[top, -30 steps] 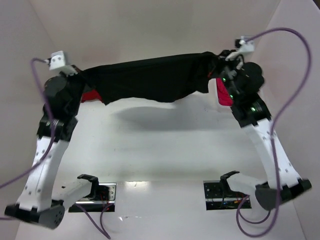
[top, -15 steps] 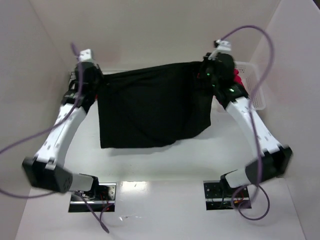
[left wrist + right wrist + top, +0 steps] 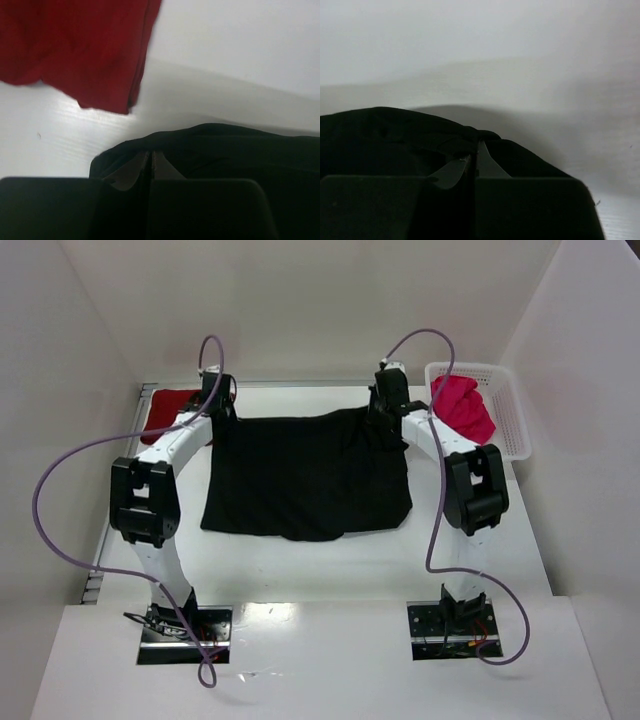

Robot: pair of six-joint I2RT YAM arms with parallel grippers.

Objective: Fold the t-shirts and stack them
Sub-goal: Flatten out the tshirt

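I am now lowering the black t-shirt (image 3: 305, 485), hanging stretched in mid-air a second ago, flat onto the bench (image 3: 330, 575), and I am keeping the left gripper (image 3: 151, 156) and right gripper (image 3: 476, 150) each pinched tight on a far corner, ready for folding.

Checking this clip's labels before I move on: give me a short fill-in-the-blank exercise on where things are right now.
The left claw and right claw are both ____ on the black t-shirt.
The pink-red t-shirt lies inside the white ____.
The dark red t-shirt lies by the ____ claw.
Missing: shut; basket; left.
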